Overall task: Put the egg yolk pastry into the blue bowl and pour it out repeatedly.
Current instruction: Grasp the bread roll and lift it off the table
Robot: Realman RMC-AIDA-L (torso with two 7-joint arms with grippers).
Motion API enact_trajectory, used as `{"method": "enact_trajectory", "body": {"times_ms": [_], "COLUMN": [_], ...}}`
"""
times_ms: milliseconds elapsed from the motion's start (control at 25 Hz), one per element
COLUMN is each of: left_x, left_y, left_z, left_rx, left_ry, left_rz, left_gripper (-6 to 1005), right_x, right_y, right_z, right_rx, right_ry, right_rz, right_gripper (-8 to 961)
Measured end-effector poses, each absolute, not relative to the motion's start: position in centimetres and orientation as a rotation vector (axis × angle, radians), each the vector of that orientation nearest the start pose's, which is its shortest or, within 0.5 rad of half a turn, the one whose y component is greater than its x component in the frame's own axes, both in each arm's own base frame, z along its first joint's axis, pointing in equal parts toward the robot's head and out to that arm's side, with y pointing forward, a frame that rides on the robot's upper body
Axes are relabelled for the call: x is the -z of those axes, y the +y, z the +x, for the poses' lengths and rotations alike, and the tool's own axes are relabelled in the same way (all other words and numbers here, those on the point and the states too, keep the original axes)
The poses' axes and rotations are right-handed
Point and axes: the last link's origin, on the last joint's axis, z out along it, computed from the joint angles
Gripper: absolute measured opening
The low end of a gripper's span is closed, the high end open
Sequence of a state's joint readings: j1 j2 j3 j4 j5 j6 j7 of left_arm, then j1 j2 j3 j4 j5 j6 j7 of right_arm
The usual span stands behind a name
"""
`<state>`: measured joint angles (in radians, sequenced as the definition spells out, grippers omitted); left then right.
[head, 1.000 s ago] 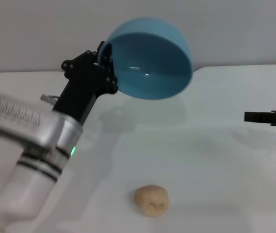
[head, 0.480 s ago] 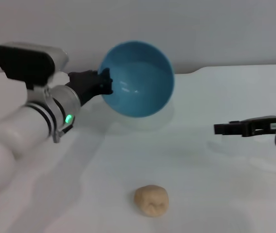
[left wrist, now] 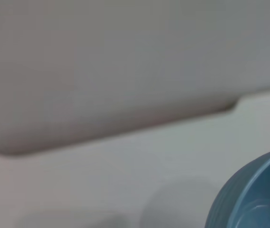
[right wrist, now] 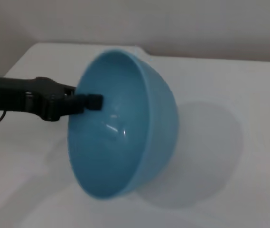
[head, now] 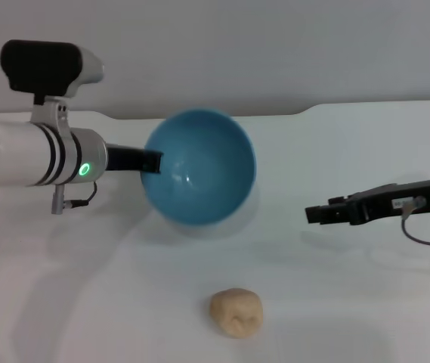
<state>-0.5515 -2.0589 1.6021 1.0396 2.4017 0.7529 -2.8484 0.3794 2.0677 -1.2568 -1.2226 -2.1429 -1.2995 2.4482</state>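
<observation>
My left gripper is shut on the rim of the blue bowl and holds it above the table, tipped on its side with its empty inside facing the front. The right wrist view shows the bowl and the left gripper clamped on its rim. A part of the bowl shows in the left wrist view. The egg yolk pastry lies on the table near the front, below and apart from the bowl. My right gripper hovers to the right of the bowl, pointing at it, empty.
The white table runs back to a grey wall. The table's back edge has a small step behind the bowl. The left arm's body stretches across the left side.
The left arm has swung down and brought the bowl lower and nearer the front. The right gripper has moved left toward the bowl. The pastry has not moved.
</observation>
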Motion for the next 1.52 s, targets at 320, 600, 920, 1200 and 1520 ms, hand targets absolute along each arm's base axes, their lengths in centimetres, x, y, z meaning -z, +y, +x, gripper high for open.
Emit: {"method": "enact_trajectory", "body": {"times_ms": [320,600,920,1200,1520], "left_x": [4.4,3.3,2.3,2.2,2.3], "left_y": [39.7,39.5,40.0,40.0,39.7], "left_z": [-20.3,-20.7,-20.4,-20.4,-20.6], "left_rx": [-0.197,-0.293,-0.377,-0.396,-0.417], "left_ry": [-1.198,-1.249,-1.233,-1.232,-1.235], "left_rz": [-2.283,-2.276,-2.257,-2.256,-2.261], "left_gripper": [7,8,9,10,11], "right_x": [1.4,3.6,5.7,7.7,9.2], "right_y": [33.9,33.4,32.7,32.1,32.3], "right_z": [21.5,20.1,19.0,18.8,18.4], "right_rx": [-0.139,-0.058,0.034,0.142,0.261], "right_ry": [1.227,1.167,1.132,1.120,1.046], "right_rz": [-2.581,-2.680,-2.770,-2.836,-2.864], "right_gripper": [526,526,525,525,525]}}
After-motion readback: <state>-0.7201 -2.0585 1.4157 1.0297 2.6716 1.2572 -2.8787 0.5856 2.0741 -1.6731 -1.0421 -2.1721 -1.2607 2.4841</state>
